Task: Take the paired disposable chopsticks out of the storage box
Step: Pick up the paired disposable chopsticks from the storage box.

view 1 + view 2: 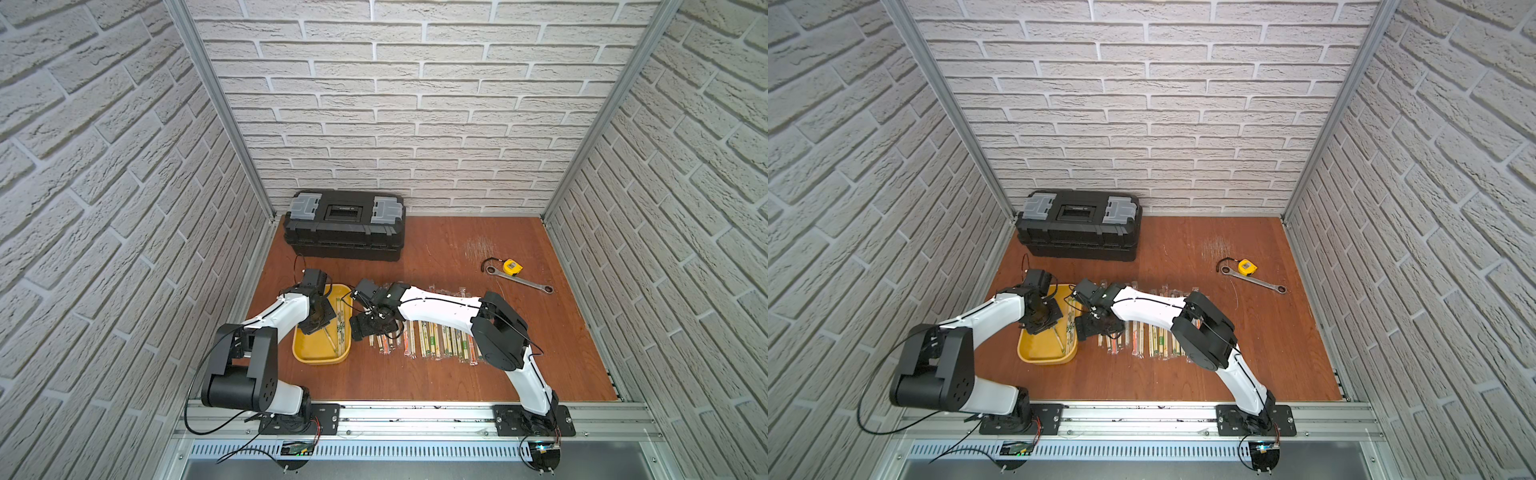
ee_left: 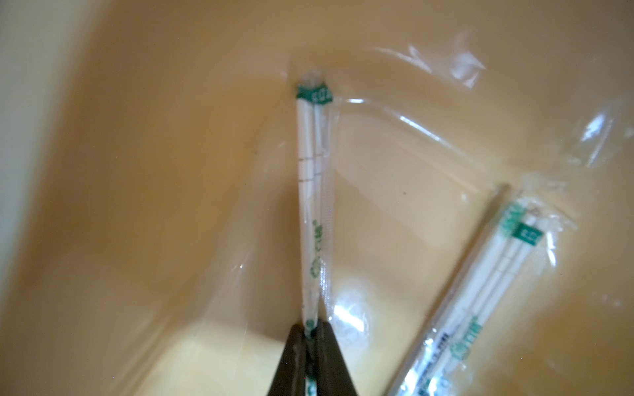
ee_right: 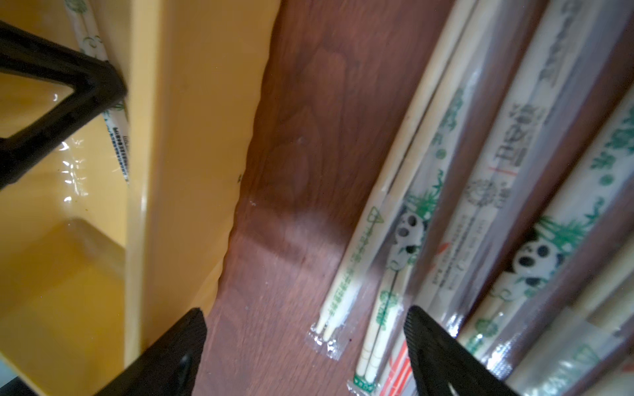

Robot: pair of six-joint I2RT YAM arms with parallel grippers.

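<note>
The storage box (image 1: 316,353) is a shallow yellow tray at the table's left in both top views. My left gripper (image 2: 310,331) is down inside it, shut on one pair of the paired disposable chopsticks (image 2: 314,192), a clear sleeve with green print. Another sleeved pair (image 2: 480,291) lies beside it on the tray floor. A long row of sleeved pairs (image 1: 432,343) lies on the wood to the right of the tray. My right gripper (image 3: 305,310) hangs open just outside the tray's right rim (image 3: 137,171), over the row's left end, with nothing between its fingers.
A large black toolbox (image 1: 345,230) stands against the back wall behind the tray. A yellow tape measure (image 1: 512,266) and a metal wrench (image 1: 523,282) lie at the back right. The right arm's white link (image 1: 436,309) stretches above the row of pairs.
</note>
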